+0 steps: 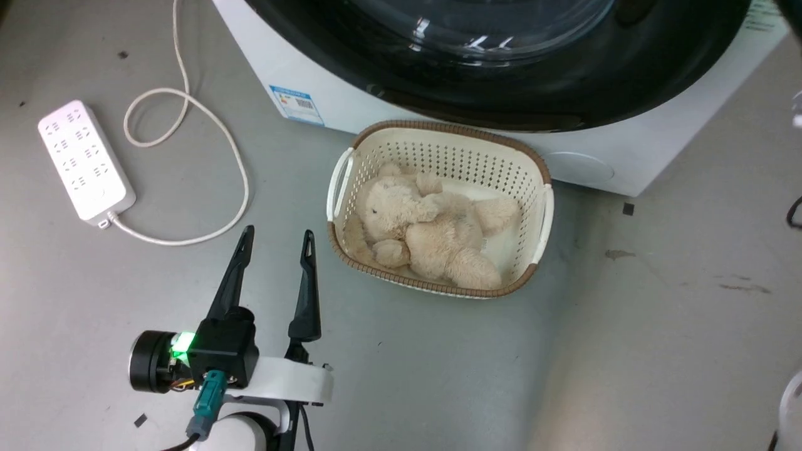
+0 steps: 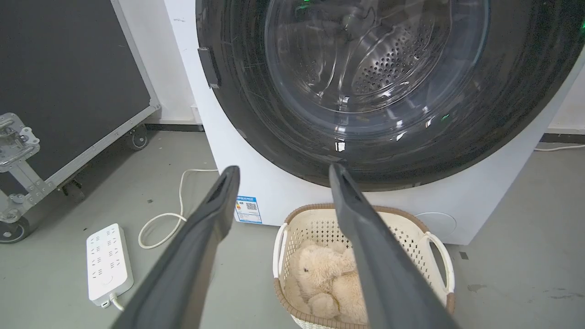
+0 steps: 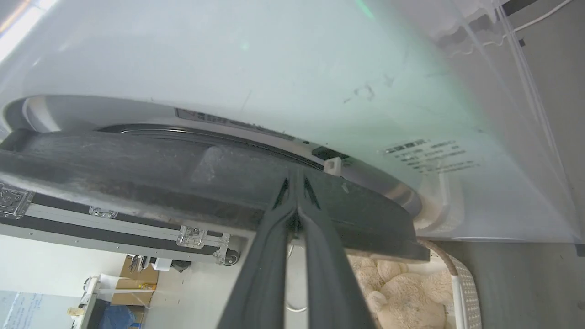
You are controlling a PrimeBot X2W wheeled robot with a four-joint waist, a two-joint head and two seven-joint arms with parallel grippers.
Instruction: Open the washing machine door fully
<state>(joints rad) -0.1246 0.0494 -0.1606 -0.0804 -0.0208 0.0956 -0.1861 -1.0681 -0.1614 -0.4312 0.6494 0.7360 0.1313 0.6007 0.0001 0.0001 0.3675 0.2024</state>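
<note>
The washing machine [image 1: 313, 75] is a white box on the grey floor, and its door [image 1: 564, 94] has a glossy black rim around clear glass. In the left wrist view the door [image 2: 237, 114] faces me, with the steel drum visible through the glass. My left gripper [image 1: 277, 235] is open and empty, in the air well above the floor left of the basket, well short of the door [image 2: 282, 171]. My right gripper [image 3: 296, 176] is shut, with its tips pressed at the edge of the door's rim [image 3: 183, 173]. Here the rim stands slightly off the white front [image 3: 274, 68], showing a latch.
A cream basket [image 1: 438, 134] holding a plush bear [image 1: 432, 232] sits on the floor right below the door. A white power strip [image 1: 84, 163] and its looping cable [image 1: 232, 156] lie to the left. A black wheeled case [image 2: 68, 68] stands left of the machine.
</note>
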